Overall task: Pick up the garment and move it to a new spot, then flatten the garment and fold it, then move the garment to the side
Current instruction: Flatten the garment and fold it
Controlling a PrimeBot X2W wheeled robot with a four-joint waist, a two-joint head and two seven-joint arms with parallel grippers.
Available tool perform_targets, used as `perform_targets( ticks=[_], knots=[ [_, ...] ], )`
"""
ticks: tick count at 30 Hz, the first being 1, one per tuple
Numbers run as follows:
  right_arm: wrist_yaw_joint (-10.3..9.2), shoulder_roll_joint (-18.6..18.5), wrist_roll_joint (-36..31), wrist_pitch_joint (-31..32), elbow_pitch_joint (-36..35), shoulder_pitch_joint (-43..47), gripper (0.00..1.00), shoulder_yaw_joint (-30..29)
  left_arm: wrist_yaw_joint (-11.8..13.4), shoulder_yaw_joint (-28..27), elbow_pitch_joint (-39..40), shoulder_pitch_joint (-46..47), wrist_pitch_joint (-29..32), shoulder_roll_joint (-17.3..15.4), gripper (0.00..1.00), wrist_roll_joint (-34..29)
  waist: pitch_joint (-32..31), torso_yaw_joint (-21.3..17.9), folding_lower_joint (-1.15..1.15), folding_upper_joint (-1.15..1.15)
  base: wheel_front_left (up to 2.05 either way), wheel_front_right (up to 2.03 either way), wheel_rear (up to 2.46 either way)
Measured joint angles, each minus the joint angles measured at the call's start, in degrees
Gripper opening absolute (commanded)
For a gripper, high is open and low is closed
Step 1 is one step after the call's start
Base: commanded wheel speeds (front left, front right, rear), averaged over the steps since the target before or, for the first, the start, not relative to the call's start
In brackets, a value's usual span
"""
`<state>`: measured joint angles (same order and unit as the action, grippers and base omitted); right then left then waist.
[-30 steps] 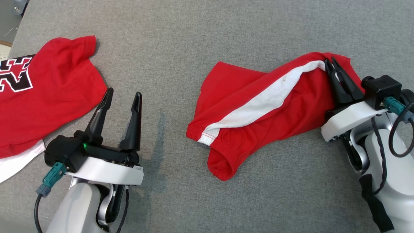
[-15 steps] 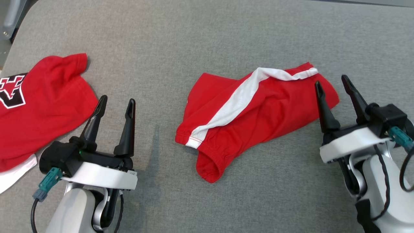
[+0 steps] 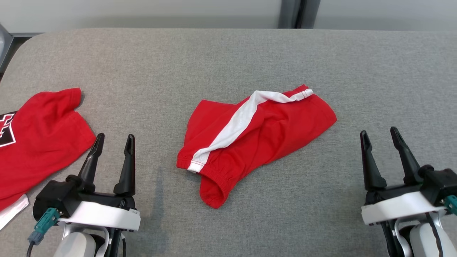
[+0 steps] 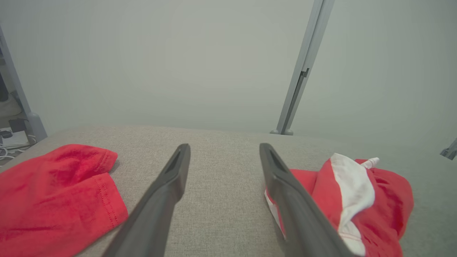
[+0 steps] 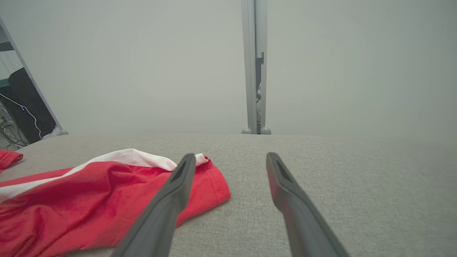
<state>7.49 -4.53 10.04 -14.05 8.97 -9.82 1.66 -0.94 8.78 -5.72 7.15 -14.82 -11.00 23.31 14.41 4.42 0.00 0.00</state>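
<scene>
Garment (image 3: 257,142), red shorts with white stripe, lies rumpled mid-way across the grey table (image 3: 228,53), touching neither claw; left gripper (image 3: 115,137) and right gripper (image 3: 378,131) stand spread and empty either side, likely poised to begin flattening.

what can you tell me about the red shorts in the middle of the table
The shorts are red, of soft knit-looking cloth, with a white stripe running along one side from the gathered elastic waistband at the near left to the stitched hem at the far right. They lie loosely folded and wrinkled, slanting across the middle of the grey pad. They rest on the pad and nothing else touches them.
</scene>
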Motion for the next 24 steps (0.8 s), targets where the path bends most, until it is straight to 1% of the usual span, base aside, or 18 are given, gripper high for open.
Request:
perform_targets(
  ticks=[4, 10, 21, 24],
  knots=[
    [0.0, 0.64, 0.0, 0.99, -2.35, 2.56, 1.0, -0.79, 0.25, -0.2, 0.4, -0.29, 0.42, -0.66, 1.0, 0.21, -0.64, -0.74, 0.0, 0.0, 0.0, 0.0, 0.0],
    [0.0, 1.12, 0.01, 1.83, -4.1, 3.38, 1.0, -1.14, 0.48, -0.16, 1.04, -0.91, 0.67, -0.83, 1.0, 0.57, -0.82, -1.19, 0.0, 0.0, 0.0, 0.0, 0.0],
    [0.0, 1.4, 0.0, 2.34, -4.67, 3.15, 1.0, -1.8, 0.57, 0.16, 1.37, -0.77, 0.69, -1.05, 1.0, 0.89, -0.11, -0.76, 0.0, 0.0, 0.0, 0.0, 0.0],
    [0.0, 0.77, -0.12, 2.68, -4.09, 1.05, 1.0, -2.19, 0.49, 0.73, 1.49, 0.01, 0.68, -0.91, 1.0, 0.91, 0.64, 0.02, 0.0, 0.0, 0.0, 0.0, 0.0]
  ],
)
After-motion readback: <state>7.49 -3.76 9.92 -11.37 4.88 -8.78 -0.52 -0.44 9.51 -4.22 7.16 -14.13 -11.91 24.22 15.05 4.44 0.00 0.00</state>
